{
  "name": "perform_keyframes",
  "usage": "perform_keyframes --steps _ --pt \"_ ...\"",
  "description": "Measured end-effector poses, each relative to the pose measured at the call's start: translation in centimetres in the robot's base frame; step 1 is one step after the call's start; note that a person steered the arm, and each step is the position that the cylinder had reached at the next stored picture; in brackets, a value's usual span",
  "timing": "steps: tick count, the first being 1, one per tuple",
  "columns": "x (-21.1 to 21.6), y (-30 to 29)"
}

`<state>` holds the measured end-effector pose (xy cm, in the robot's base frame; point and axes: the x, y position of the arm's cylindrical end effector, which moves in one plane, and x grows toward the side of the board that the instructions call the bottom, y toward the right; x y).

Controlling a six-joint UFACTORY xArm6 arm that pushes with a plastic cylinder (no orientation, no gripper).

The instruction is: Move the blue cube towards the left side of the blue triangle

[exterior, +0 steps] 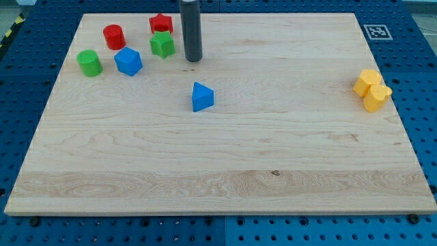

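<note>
1. We see a pale wooden table point(225, 157) resting on a blue perforated base point(423, 82), with a small black-and-white marker tag point(376, 31) at the table's top right corner.
2. The blue cube point(128, 61) sits in the upper left part of the table. It is a bright, glossy blue, turned so that its faces show at an angle and its outline looks almost hexagonal.
3. The blue triangle point(202, 97) lies apart from the cube, down and to the view's right, nearer the middle of the table. It is the same bright blue, a wedge with its point toward the view's top.
4. Our tool is a straight dark rod with no jaws to spread or press together, so it pinches nothing. My tip point(193, 60) stands on the table, above the blue triangle and to the view's right of the cube, touching neither.
5. The green star point(162, 44) lies just left of the rod, with the red star point(161, 24) directly above it and nearly touching it.
6. The red cylinder point(113, 36) stands above the cube and the green cylinder point(89, 63) just to its left.
7. Far off at the view's right edge, two yellow blocks point(372, 89) sit pressed together; we cannot make out their exact shapes.
</note>
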<state>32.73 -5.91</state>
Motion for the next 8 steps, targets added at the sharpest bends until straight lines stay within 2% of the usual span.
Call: perform_keyframes --steps 3,8 --pt "0.0 -4.9" --pt "-1.1 -8.9"
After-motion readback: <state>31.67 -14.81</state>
